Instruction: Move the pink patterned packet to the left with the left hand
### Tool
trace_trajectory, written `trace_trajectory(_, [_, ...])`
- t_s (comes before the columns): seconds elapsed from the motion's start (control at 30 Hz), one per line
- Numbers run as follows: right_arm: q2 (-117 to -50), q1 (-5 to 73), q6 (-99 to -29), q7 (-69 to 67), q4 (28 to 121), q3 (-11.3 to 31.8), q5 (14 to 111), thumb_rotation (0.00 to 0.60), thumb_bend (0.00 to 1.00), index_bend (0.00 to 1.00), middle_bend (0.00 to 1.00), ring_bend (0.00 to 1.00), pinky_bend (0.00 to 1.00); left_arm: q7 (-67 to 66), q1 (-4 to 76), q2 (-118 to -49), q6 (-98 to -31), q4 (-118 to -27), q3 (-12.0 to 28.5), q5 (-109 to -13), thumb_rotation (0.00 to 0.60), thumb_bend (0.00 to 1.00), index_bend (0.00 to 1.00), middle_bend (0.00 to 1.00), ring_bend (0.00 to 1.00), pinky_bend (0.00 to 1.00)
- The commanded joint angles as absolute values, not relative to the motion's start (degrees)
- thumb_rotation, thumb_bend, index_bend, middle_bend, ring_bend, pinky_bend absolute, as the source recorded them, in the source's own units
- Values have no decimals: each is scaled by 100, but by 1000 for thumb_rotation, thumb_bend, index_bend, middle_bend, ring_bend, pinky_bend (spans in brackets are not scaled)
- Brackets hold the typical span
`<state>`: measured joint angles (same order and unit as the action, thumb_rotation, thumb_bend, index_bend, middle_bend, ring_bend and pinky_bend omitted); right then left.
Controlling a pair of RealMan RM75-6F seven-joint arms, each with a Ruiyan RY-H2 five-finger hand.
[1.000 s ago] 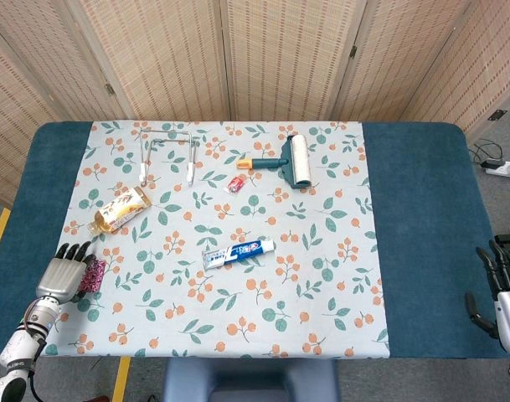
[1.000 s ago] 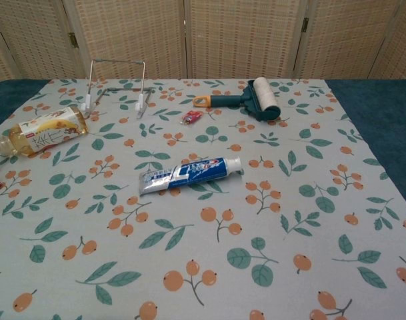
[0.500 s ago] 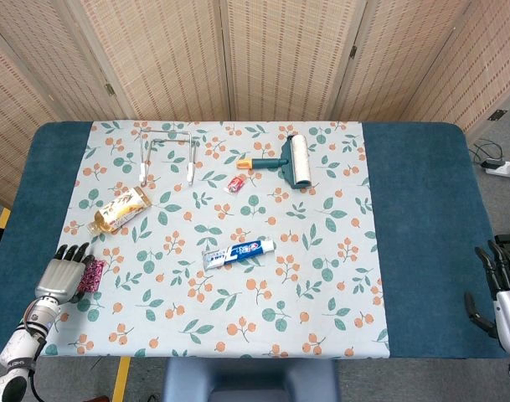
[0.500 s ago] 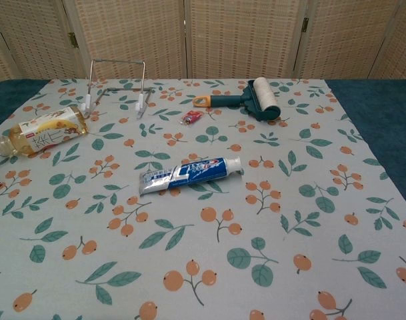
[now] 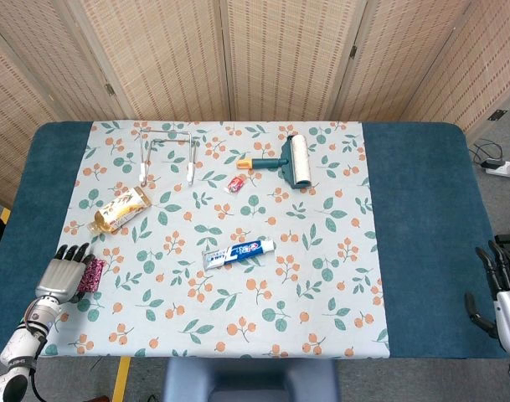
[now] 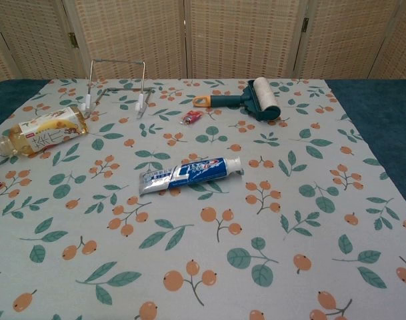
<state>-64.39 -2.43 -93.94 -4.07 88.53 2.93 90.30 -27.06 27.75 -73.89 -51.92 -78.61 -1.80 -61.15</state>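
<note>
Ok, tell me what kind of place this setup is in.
Probably an indoor test room: woven rattan folding screens wall off a table under a blue cloth with a floral overlay, scattered with household items like a blue-and-white toothpaste tube.

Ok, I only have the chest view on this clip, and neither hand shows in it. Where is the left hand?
Observer: In the head view the left hand is at the table's near left edge, beside the pink patterned packet.
Operator: Is it holding the packet?
Observer: The fingers lie alongside it; whether they grip it, I cannot tell.
Operator: And the right hand?
Observer: The right hand is off the table's right edge, holding nothing, fingers apart.
</note>
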Motion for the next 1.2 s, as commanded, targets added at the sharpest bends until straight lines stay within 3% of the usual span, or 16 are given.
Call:
trace_trajectory(0.03, [-6441, -245, -9395, -414, 8846, 294, 9026, 600, 495, 0, 0, 0, 0, -2737, 2782, -7387, -5170, -7882, -181, -6075, 600, 335, 163, 0, 0, 0])
trace_trajectory(0.37, [-6433, -245, -9406, -440, 8826, 303, 9023, 600, 495, 0, 0, 0, 0, -2608, 2736, -7264, -5332, -8136, -103, -6088, 600, 335, 59, 0, 0, 0])
trace_trajectory(0.8, [-6123, -131, -9105, -609, 8936, 251, 9010, 600, 495, 0, 0, 0, 0, -1130, 1912, -6574, -7391, -9271, 411, -7022, 600, 340, 107, 0, 0, 0])
trace_trajectory(1.2, [-6000, -38, -8894, -1276, 8943, 106, 9162, 600, 495, 0, 0, 0, 0, -1107, 1078, -6734, -8872, -9420, 154, -7975, 600, 342, 135, 0, 0, 0])
